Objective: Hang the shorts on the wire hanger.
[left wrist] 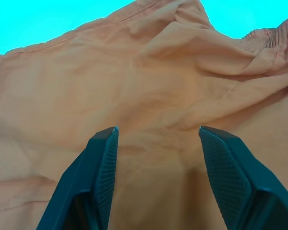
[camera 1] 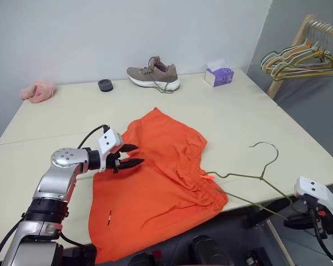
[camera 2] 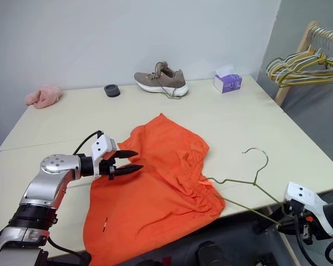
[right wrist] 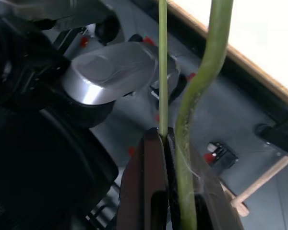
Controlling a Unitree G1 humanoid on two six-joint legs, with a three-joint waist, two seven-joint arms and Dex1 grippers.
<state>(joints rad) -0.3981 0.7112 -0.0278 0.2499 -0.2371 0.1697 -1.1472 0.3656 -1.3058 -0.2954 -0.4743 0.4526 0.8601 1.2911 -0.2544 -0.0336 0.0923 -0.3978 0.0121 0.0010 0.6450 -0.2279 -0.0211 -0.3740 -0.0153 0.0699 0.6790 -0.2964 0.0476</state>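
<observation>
Gripping wire hanger (right wrist: 162, 72): right hand (right wrist: 165, 139) | left hand (camera 1: 134, 155) open over shorts (camera 1: 155, 188)

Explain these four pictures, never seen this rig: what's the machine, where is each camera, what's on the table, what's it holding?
It is a humanoid robot with two arms, each ending in a two-finger gripper. The two wide pictures come from a stereo camera on its head, looking down over a table. The other two come from cameras on the wrists, looking along each gripper's fingers.

On the table lie the orange shorts, a shoe, a tissue box, a pink cloth and a small dark round thing.

The left gripper hangs open over the shorts, holding nothing. The right gripper is shut on the wire hanger, which reaches past the table edge. A rack with more hangers stands to the right.
</observation>
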